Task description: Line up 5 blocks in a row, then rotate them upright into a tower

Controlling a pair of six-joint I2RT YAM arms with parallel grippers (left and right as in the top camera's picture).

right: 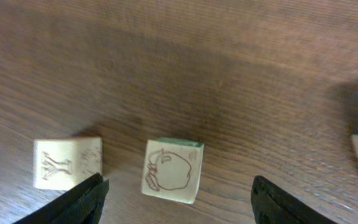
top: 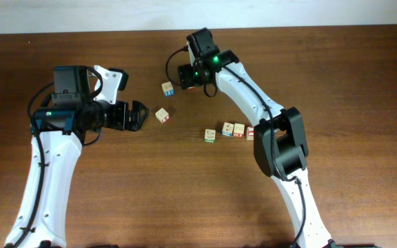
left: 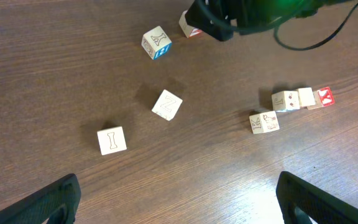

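Several pale wooden blocks lie on the brown table. My right gripper (right: 178, 191) is open, low over a block with a red apple drawing (right: 172, 170); that block rests between the jaws with a gap on each side. A block marked Y (right: 66, 163) lies just outside the left finger (right: 82, 199). From overhead the right gripper (top: 187, 74) sits beside a blue-sided block (top: 167, 88). Another block (top: 162, 115) lies just right of my open, empty left gripper (top: 142, 116), and a row of blocks (top: 227, 129) lies further right. The left gripper (left: 178, 186) hovers near an I block (left: 112, 140).
The right arm (top: 253, 96) arches over the right end of the block row. The left arm (top: 54, 158) runs down the left side. The table's far edge (top: 288, 26) lies close behind the right gripper.
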